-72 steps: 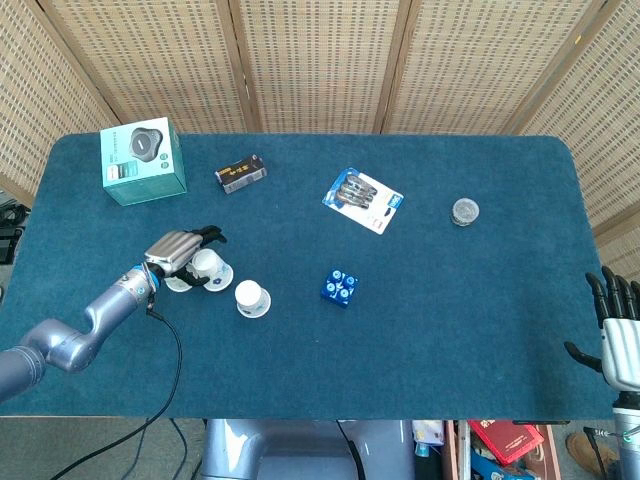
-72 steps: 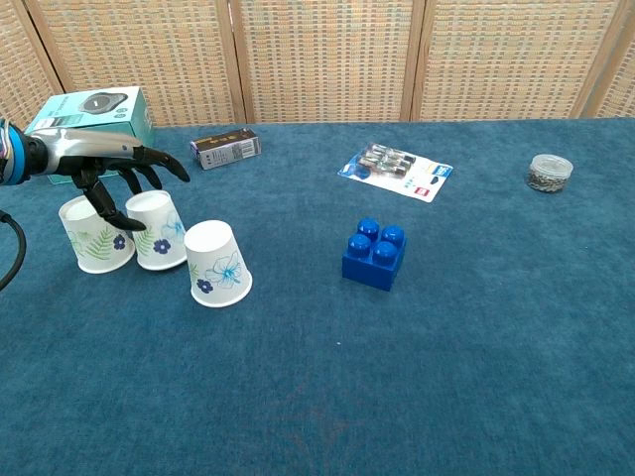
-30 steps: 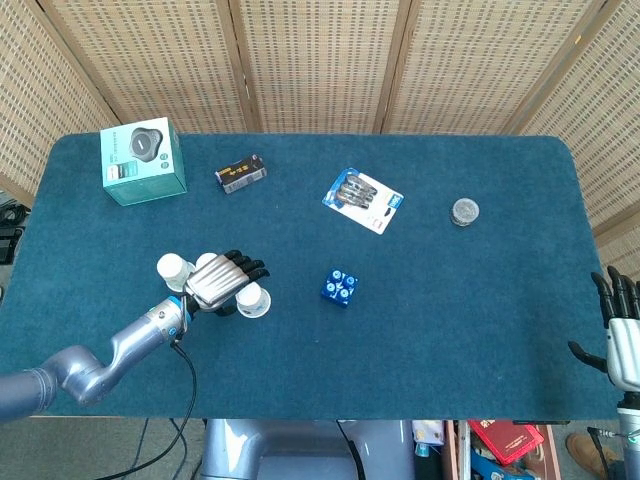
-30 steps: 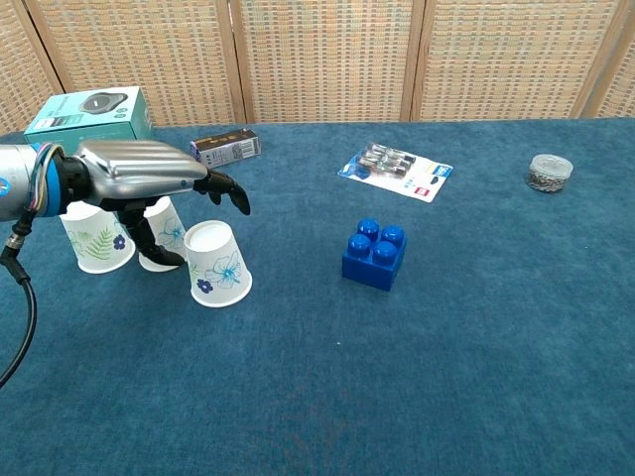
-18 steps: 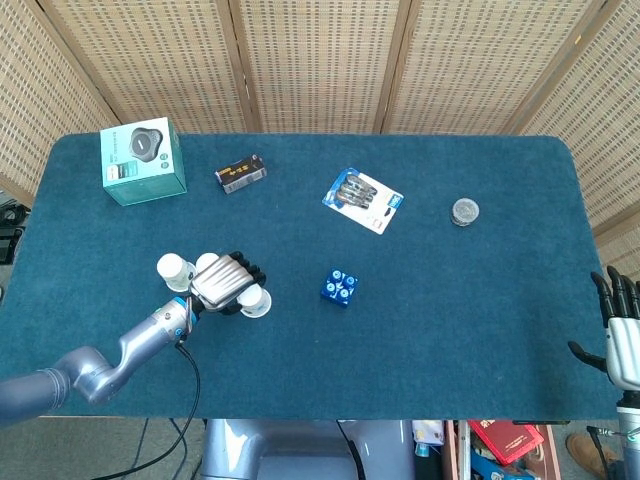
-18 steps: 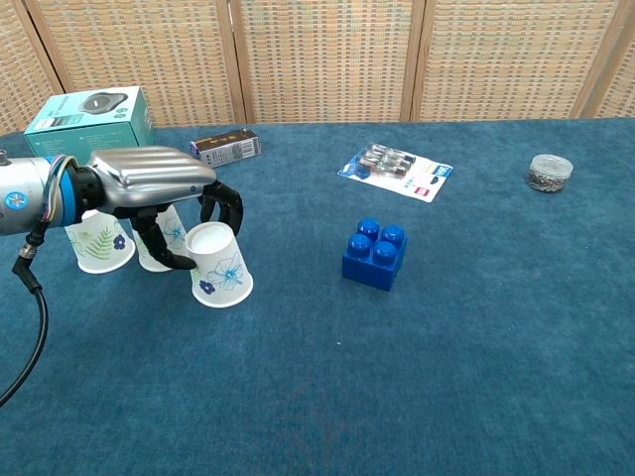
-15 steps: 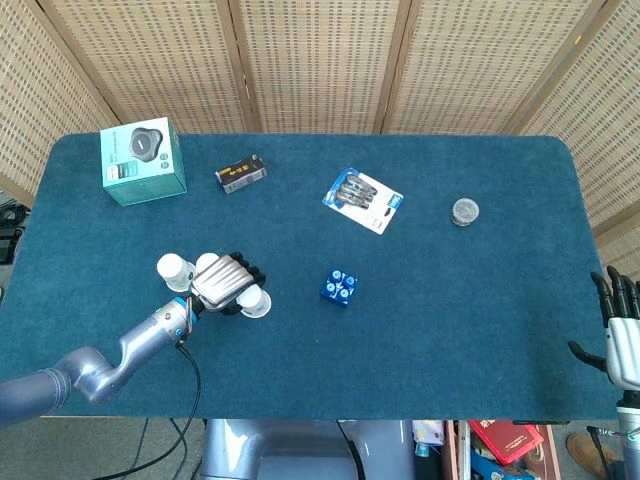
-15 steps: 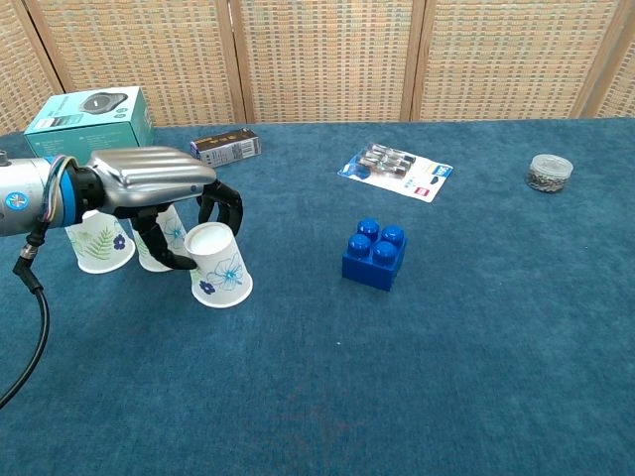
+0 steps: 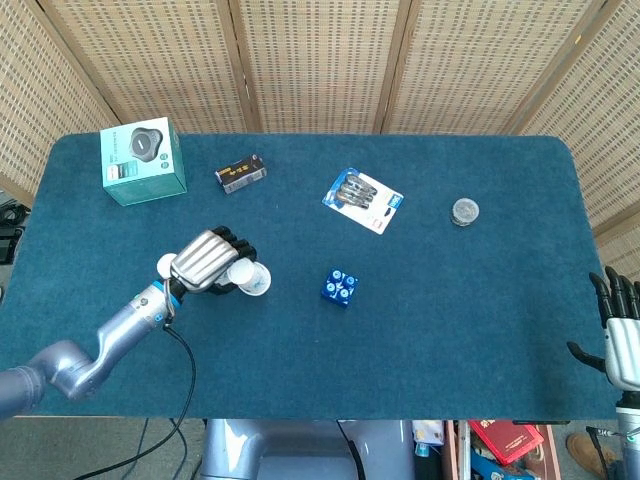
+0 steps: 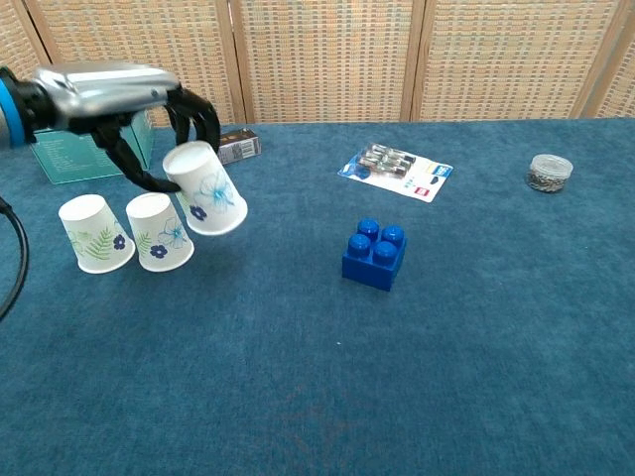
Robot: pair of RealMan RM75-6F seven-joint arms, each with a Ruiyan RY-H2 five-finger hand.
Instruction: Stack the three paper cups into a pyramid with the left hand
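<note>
Wicker screens stand behind the blue table. My left hand pinches one paper cup and holds it tilted in the air, above and just right of the two other cups sitting upside down side by side. Open cloth lies in front of them. A teal box sits near the far left corner, a blue brick well to the right. My right hand hangs off the right edge, fingers spread, holding nothing.

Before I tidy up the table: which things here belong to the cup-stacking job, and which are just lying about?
Job: left hand holding the lifted cup; two cups on the table.
Lying about: teal box, small dark box, battery pack, blue brick, small round jar.
</note>
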